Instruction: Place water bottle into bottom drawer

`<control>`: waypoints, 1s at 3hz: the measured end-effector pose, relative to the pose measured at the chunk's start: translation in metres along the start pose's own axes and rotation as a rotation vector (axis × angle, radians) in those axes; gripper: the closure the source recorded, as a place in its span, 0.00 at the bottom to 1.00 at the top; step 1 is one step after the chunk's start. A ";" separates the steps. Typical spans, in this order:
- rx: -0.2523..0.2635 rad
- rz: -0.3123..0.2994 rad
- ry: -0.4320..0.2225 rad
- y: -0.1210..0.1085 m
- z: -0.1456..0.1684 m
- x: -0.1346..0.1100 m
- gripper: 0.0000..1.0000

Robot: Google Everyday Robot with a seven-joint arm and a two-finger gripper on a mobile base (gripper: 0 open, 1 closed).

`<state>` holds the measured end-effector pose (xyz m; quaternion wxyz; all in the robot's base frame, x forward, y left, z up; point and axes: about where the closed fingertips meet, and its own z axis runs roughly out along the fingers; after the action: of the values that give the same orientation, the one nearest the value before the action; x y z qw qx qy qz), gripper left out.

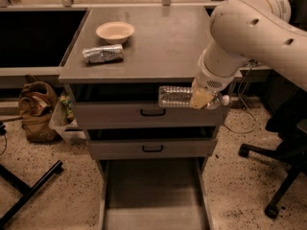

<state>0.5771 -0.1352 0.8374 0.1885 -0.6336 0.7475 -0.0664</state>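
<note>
The water bottle (175, 96) is clear and ribbed, with its white cap (225, 100) pointing right. It lies sideways in my gripper (201, 98), which is shut on it near the cap end. The bottle hangs in the air in front of the cabinet's top edge, over the upper drawer front. The bottom drawer (152, 190) is pulled open below, its flat grey floor bare. My white arm comes in from the upper right.
A cream bowl (115, 31) and a silvery foil packet (102, 53) lie on the grey cabinet top (158, 47). Two shallower drawers with black handles (152, 112) are closed. A brown bag (36, 109) sits at left; an office chair base (278, 176) at right.
</note>
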 end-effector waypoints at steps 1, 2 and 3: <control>-0.043 0.061 -0.040 0.046 0.041 0.005 1.00; -0.084 0.083 -0.100 0.080 0.089 -0.004 1.00; -0.091 0.111 -0.151 0.100 0.123 -0.017 1.00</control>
<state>0.5319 -0.0830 0.6938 0.2186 -0.6025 0.7672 0.0262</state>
